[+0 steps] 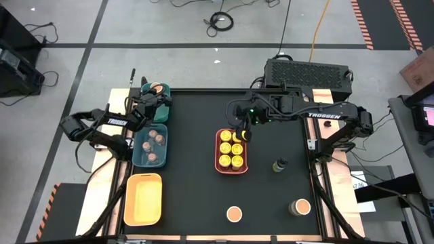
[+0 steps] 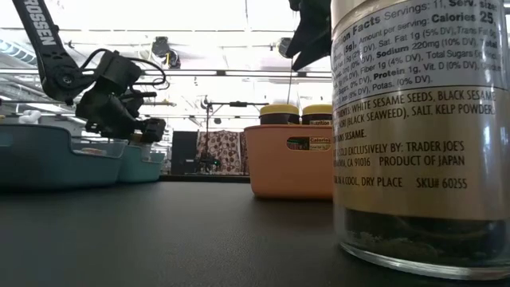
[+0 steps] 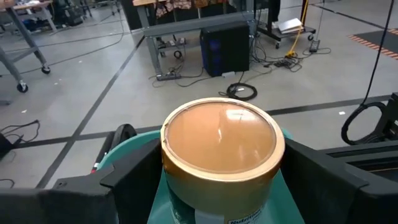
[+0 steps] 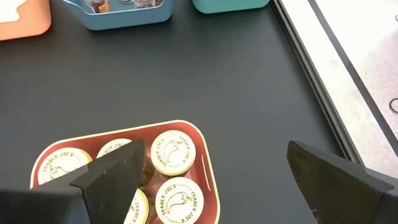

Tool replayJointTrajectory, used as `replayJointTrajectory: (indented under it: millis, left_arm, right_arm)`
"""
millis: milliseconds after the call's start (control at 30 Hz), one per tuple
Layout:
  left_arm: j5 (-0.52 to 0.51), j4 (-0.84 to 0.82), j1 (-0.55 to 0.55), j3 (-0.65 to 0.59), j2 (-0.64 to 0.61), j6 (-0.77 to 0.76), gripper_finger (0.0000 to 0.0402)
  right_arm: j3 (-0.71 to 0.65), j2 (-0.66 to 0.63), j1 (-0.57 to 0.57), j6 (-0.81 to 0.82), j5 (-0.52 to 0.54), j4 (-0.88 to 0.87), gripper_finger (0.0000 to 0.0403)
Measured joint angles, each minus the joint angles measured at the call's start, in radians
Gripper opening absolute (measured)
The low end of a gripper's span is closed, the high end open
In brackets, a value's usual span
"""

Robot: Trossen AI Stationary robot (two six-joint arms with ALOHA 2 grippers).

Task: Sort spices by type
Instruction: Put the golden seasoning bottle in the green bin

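A tan-orange-lidded spice jar (image 3: 219, 140) sits between the fingers of my left gripper (image 1: 154, 97), over the far end of the green tray (image 1: 161, 112). My right gripper (image 4: 216, 149) is open and hovers above the far end of the coral tray (image 1: 218, 150), which is full of yellow-lidded jars (image 4: 173, 152). Pinkish-brown-lidded jars (image 1: 154, 141) stand in the teal tray (image 1: 139, 146). On the bare table stand a dark-lidded jar (image 1: 279, 165) and two tan-orange-lidded jars (image 1: 234, 214) (image 1: 300, 207). My left gripper holds the tan-orange-lidded jar by its sides just under the lid's rim (image 3: 163, 163), pinched between the two fingers (image 3: 134, 174), one on each side. The jar stands upright above the green tray; whether its base rests in the tray is hidden.
A yellow tray (image 1: 144, 198) lies at the near left. In the low view, one tan-orange-lidded jar's body (image 2: 422, 127) fills the foreground, with the coral tray (image 2: 291, 159) behind it. Open black table lies between the left trays and the coral tray.
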Motion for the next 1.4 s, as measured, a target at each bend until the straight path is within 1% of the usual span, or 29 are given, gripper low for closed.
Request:
replayJointTrajectory:
  millis: [100, 167, 400, 467, 733, 900, 1100, 1200, 1300, 1333, 1367, 1400]
  left_arm:
    - [0.000, 0.000, 0.000, 0.000, 0.000, 0.006, 0.0311]
    - [-0.002, 0.007, 0.000, 0.000, 0.000, 0.006, 0.0320]
    - [-0.022, 0.048, 0.000, 0.002, 0.000, 0.007, 0.0380]
    - [-0.023, 0.049, 0.000, 0.002, 0.000, 0.007, 0.0390]
    - [-0.023, 0.054, 0.000, 0.002, -0.001, 0.008, 0.0396]
    - [-0.031, 0.052, 0.000, 0.002, -0.034, 0.008, 0.0396]
    - [-0.031, 0.011, -0.011, 0.002, -0.138, 0.028, 0.0396]
    - [-0.051, -0.004, -0.026, 0.002, -0.220, 0.090, 0.0396]
    - [-0.068, -0.062, -0.058, 0.002, -0.325, 0.125, 0.0396]
    - [-0.063, -0.085, -0.072, 0.002, -0.363, 0.123, 0.0396]
    - [-0.031, -0.117, -0.087, 0.003, -0.403, 0.107, 0.0396]
    - [0.034, -0.173, -0.100, 0.011, -0.441, 0.078, 0.0396]
  right_arm:
    - [0.000, 0.000, 0.000, 0.000, 0.000, 0.000, 0.0384]
    - [0.000, 0.000, 0.000, 0.000, 0.000, 0.000, 0.0384]
    - [0.000, 0.000, 0.000, 0.000, 0.000, -0.001, 0.0384]
    - [0.000, 0.000, 0.000, 0.000, 0.000, -0.002, 0.0384]
    - [0.000, 0.000, 0.000, -0.006, 0.000, -0.004, 0.0384]
    - [0.000, 0.000, 0.000, -0.009, 0.000, -0.004, 0.0384]
    - [0.000, 0.000, 0.000, -0.008, 0.005, 0.007, 0.0384]
    - [0.000, 0.000, 0.000, -0.008, 0.006, 0.029, 0.0384]
    - [0.000, 0.000, 0.000, -0.008, 0.006, 0.074, 0.0384]
    - [0.000, 0.000, 0.000, -0.010, 0.006, 0.084, 0.0384]
    - [0.000, 0.000, 0.000, -0.012, 0.008, 0.094, 0.0384]
    - [0.000, 0.000, -0.001, -0.013, 0.017, 0.104, 0.0384]
